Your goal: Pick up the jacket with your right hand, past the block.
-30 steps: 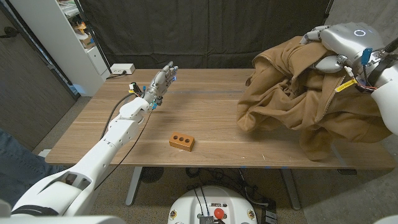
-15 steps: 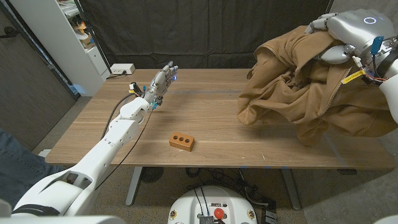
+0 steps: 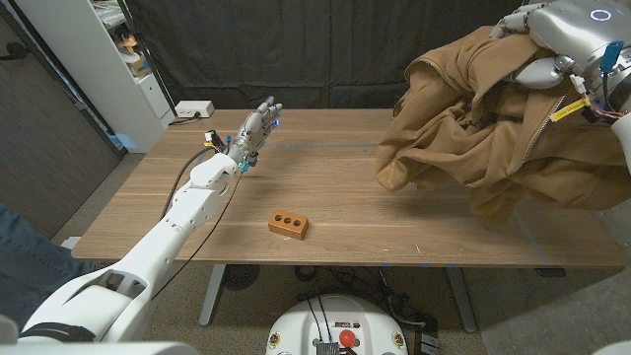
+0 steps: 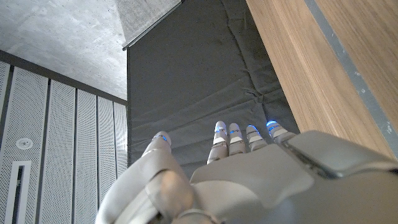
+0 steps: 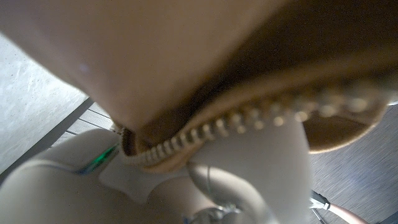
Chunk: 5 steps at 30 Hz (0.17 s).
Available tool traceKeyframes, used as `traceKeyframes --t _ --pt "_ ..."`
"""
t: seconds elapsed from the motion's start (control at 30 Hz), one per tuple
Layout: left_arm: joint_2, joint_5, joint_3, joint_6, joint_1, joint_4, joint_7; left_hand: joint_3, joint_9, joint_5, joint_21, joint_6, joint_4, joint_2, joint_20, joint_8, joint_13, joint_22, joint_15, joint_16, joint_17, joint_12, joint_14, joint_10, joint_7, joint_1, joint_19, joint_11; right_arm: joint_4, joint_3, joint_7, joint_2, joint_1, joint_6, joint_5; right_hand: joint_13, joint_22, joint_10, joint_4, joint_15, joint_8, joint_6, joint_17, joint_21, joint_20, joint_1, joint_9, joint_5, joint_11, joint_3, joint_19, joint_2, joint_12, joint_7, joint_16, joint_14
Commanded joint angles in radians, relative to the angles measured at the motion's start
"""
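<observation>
A: Brown jacket [image 3: 493, 138], bunched and hanging from the right hand [image 3: 552, 39] at the far right of the table [image 3: 325, 187]. Mostly lifted; lower folds look to hang just over the wood, though cannot tell if anything touches.

B: And the grip?

A: Fingers closed on a fold of cloth near the top of the bundle. Close up, in the right wrist view, zipper teeth [image 5: 249, 118] running right across the hand, cloth pressed all around.

B: Handling?

A: Soft and floppy, no stiffness at all. Probably moderate weight, thick cloth. Will sag and swing, may slide out if held by a thin fold only. Better to take a thick part, near the collar or the zipper edge, so less cloth trails below.

B: The block?

A: Small orange block [image 3: 289, 224] with dark holes, near the front edge, well apart from the jacket.

B: Other side?

A: Left hand [image 3: 258, 126] over the far left part of the table, fingers apart and straight, nothing held.
</observation>
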Motion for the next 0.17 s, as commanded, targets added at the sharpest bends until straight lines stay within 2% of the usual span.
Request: traceKeyframes --t 0.03,0.17 --pt "-0.001 -0.001 0.001 -0.004 -0.011 0.01 -0.01 0.002 0.002 -0.004 0.006 0.008 -0.007 0.009 0.003 -0.001 0.001 0.002 -0.002 0.003 0.003 0.007 -0.005 0.005 0.001 0.005 -0.009 -0.005 -0.011 0.0 0.009 0.001 0.015 -0.007 -0.003 0.004 -0.001 0.004 -0.002 -0.088 0.007 0.002 0.017 0.012 -0.085 0.226 0.004 0.005 -0.001 0.008 -0.003 0.235 -0.004 -0.001 0.006 0.0" --pt "-0.003 -0.001 0.001 -0.008 -0.015 0.013 -0.013 0.002 0.002 -0.004 0.006 0.008 -0.008 0.009 0.003 -0.001 0.001 0.002 -0.001 0.003 0.003 0.006 -0.005 0.005 0.001 0.005 -0.009 -0.005 -0.014 -0.003 0.011 0.002 0.018 -0.012 -0.008 0.004 -0.004 0.004 -0.001 -0.087 0.007 0.002 0.017 0.018 -0.085 0.225 0.004 0.005 -0.003 0.009 -0.006 0.235 -0.006 0.0 0.006 -0.001"
